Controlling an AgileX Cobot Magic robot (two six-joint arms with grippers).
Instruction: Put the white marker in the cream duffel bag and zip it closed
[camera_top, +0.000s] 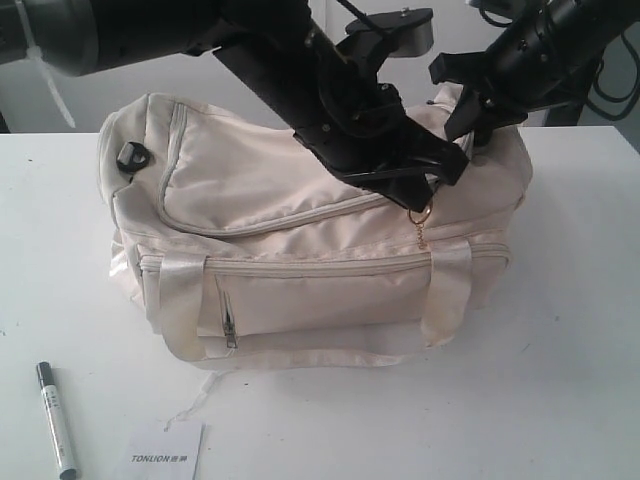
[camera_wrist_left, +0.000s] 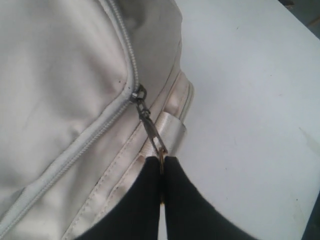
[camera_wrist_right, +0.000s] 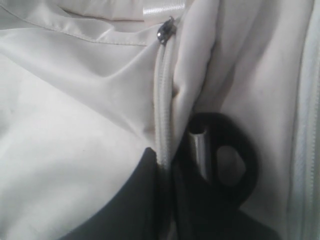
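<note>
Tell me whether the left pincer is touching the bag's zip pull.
Touching. The left wrist view shows the left pincer shut on the zip pull, its metal end pinched between the two black fingers.

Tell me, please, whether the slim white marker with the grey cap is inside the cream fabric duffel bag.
Out: the marker lies on the white table, apart from the bag.

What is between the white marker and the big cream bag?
Nothing but bare table separates the white marker from the cream bag, as the exterior view shows.
</note>
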